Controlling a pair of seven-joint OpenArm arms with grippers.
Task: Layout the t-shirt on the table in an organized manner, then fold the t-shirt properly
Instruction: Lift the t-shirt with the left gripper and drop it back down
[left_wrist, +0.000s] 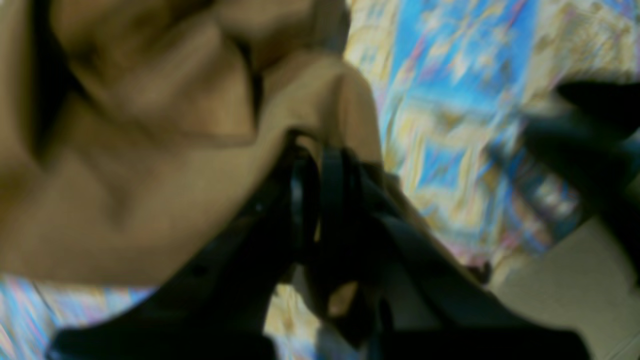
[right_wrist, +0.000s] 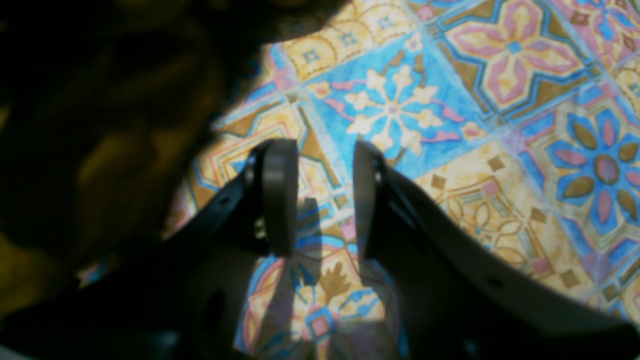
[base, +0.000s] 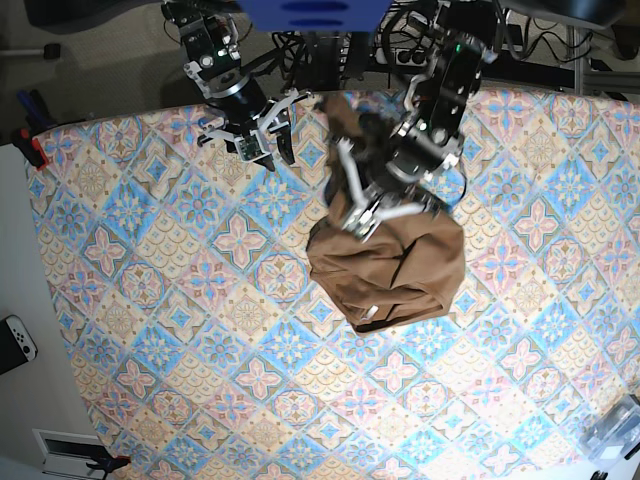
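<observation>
The brown t-shirt (base: 390, 270) is a crumpled heap mid-worktop (base: 150, 330), nothing laid flat or folded yet, the left gripper (base: 362, 222) jaws clenched on its cloth, the right gripper (base: 262, 140) jaws released.

The t-shirt (base: 395, 270) is seen as soft, matt brown cloth, creased into folds. The table (base: 180, 330) is covered with smooth printed fabric. The right gripper (right_wrist: 325, 197) is made of matt black plastic.
</observation>
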